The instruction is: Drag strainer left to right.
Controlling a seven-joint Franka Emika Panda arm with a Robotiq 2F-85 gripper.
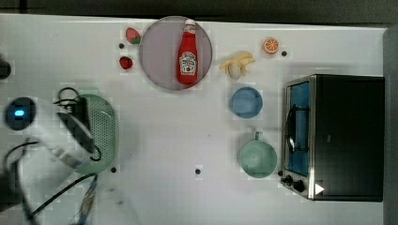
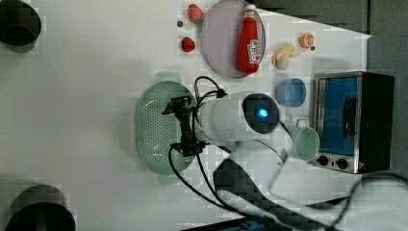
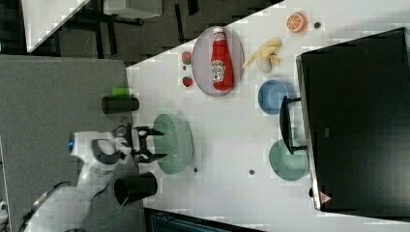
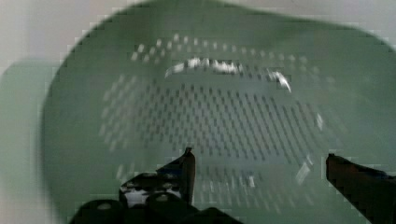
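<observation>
One strainer [image 1: 101, 131] here, sitting at the top view's left end of the desk [image 1: 187, 136], so it has the whole open middle strip to slide across toward the top view's right. The gripper [image 3: 155, 143] hangs over it with its fingers spread wide and nothing between them; in the wrist view the fingertips [image 4: 188, 161] point down into the perforated bowl. My guess is it's set up to hook the inside wall or pinch the rim, which makes sense for a drag rather than a lift.

The drag lane looks deliberately bare. The blue bowl [image 1: 246, 101], mint mug [image 1: 257, 158] and toaster oven [image 1: 335, 136] crowd the top view's right, so the stop point matters.

For writing, the ketchup bottle [image 1: 188, 54] on the round plate [image 1: 155, 56] has a white label, but I can't actually read it. The oven has a small triangle sticker [image 1: 319, 189].
</observation>
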